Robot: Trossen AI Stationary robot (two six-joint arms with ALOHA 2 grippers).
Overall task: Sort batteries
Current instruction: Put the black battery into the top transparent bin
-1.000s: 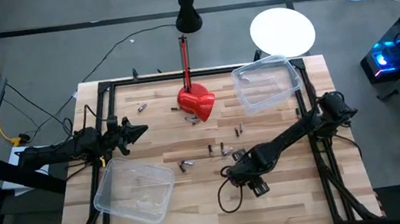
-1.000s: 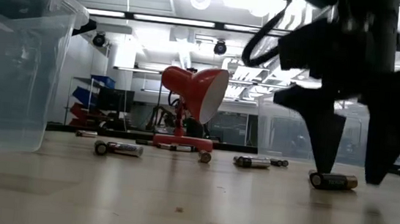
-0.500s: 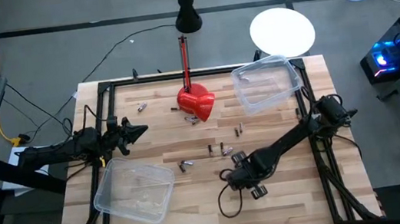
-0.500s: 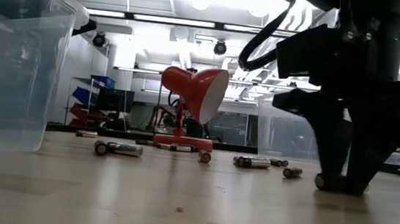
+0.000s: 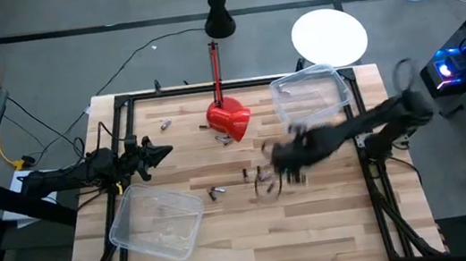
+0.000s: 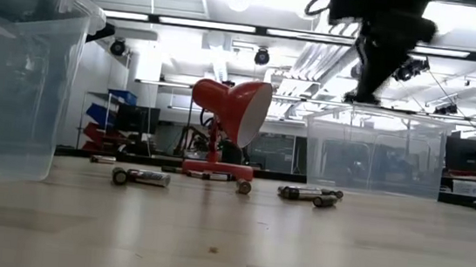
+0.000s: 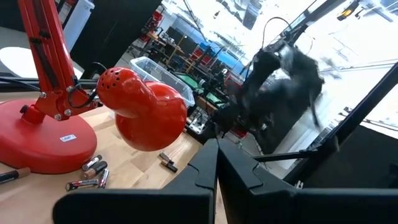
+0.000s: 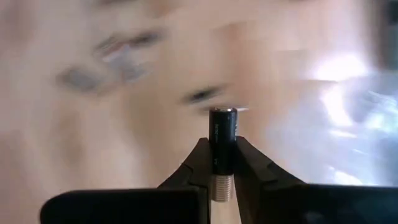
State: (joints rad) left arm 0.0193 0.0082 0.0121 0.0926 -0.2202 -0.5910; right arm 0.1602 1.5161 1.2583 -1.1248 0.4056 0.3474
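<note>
Several small dark or silvery batteries [image 5: 216, 191] lie on their sides scattered across the wooden table, also in the low view as batteries [image 6: 140, 177]. My right gripper [image 5: 286, 155] is blurred in motion, raised over the table's middle right, near the far clear bin [image 5: 310, 96], and it is shut on one dark battery [image 8: 222, 127]. In the low view the right gripper [image 6: 376, 50] is high above the tabletop. My left gripper [image 5: 159, 152] waits, shut, at the table's left, beyond the near clear bin [image 5: 156, 220]. My right gripper pinches the battery between its two fingers, on the part nearer its copper-coloured end [image 8: 222, 163]. The battery lies along the fingers, and its dark end [image 8: 222, 115] sticks out past the fingertips. It is lifted clear of the table.
A red desk lamp [image 5: 229, 117] stands at the far middle, its head over a few batteries. The far clear bin holds a few small items. A black frame [image 5: 121, 105] runs around the table's edges. Bare wood lies at the near side.
My right gripper stood open around a battery lying on the table's near middle, shut on it, then rose quickly and swung toward the table's far right, toward the far clear bin. The battery is now lifted clear of the table.
</note>
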